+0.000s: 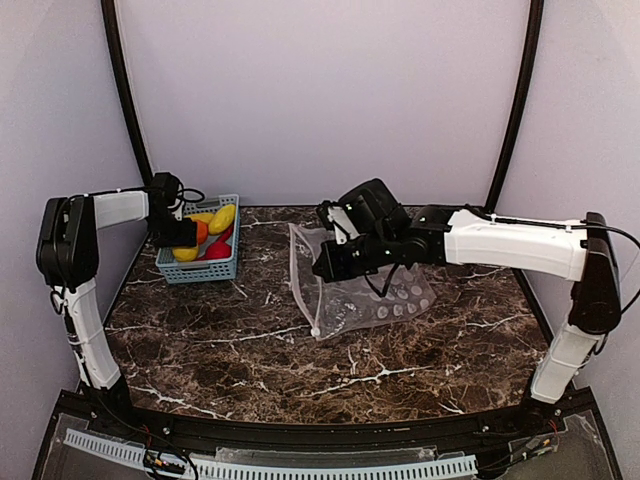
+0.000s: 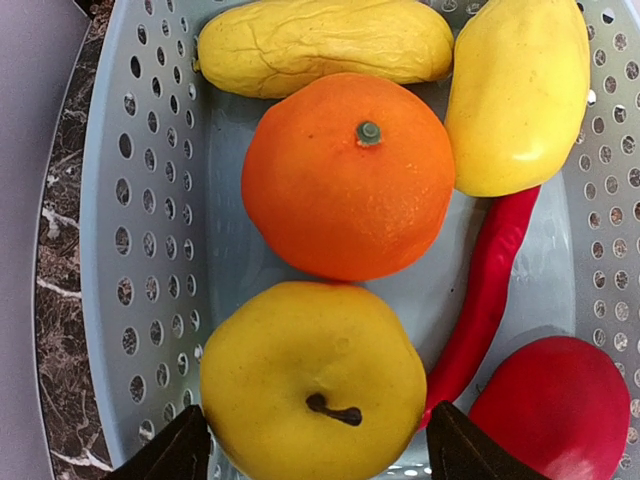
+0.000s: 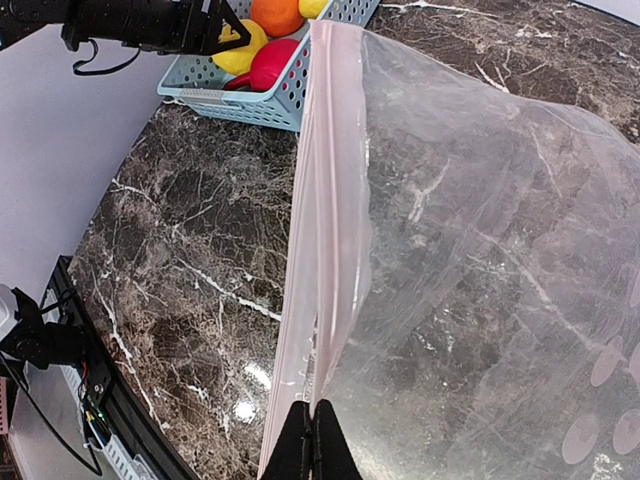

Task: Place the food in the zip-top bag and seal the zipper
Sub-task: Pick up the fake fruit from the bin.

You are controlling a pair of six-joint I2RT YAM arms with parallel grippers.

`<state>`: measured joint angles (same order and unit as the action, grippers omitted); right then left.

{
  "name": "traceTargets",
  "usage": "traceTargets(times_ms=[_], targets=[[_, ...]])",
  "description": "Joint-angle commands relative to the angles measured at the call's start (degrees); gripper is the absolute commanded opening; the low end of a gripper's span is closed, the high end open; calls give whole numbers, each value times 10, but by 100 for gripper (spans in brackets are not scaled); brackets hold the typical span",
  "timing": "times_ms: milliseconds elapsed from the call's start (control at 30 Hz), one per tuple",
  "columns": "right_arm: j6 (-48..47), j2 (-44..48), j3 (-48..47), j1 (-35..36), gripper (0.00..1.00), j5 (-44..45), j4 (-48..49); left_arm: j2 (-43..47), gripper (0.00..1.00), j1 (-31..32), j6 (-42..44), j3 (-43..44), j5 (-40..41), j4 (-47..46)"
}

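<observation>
The left gripper (image 2: 315,450), jaws apart, straddles the round yellow toy apple (image 2: 312,385) directly below – nearer arm; the right gripper (image 3: 313,440) pinches the clear dotted plastic bag (image 3: 480,260)

Blue-grey perforated plastic basket (image 2: 150,200), dotted with round holes. Inside: bright orange round toy fruit (image 2: 345,175) with a small green stem; smooth yellow apple-shaped piece (image 2: 310,385) with a dark brown stem; wrinkled pale-yellow elongated piece (image 2: 325,42); glossy yellow mango-shaped piece (image 2: 520,95); long shiny red chili (image 2: 485,290); deep red rounded piece (image 2: 560,410). Clear plastic zip-top bag (image 3: 480,250), printed with white oval dots toward one corner, edged by a pale pink zipper strip (image 3: 325,250). Dark brown marble-patterned table top (image 1: 250,350), streaked with white veins. White arm links with black joints; black fingertips (image 2: 165,455). Pale lilac-grey walls (image 1: 320,90).
</observation>
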<state>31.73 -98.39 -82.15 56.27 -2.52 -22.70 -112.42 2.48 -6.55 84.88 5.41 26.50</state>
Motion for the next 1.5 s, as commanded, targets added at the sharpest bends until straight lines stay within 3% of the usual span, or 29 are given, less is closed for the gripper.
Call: traceTargets(times_ms=[0,167,667,900,1233,1467], targets=[[-8,-12,-4,0,0,-8,14,-9,76,0,8,16,5,3],[-9,-20,-11,0,0,-14,15,-12,78,1,9,8,-23,-5],[-11,-27,-16,0,0,-25,13,-37,84,0,13,24,-4,8],[-13,-31,-19,0,0,-26,13,-36,75,1,14,25,-3,7],[-12,-32,-17,0,0,-26,13,-30,72,1,12,25,-7,6],[-14,-24,-19,0,0,-25,13,39,71,0,6,1,-16,-18]])
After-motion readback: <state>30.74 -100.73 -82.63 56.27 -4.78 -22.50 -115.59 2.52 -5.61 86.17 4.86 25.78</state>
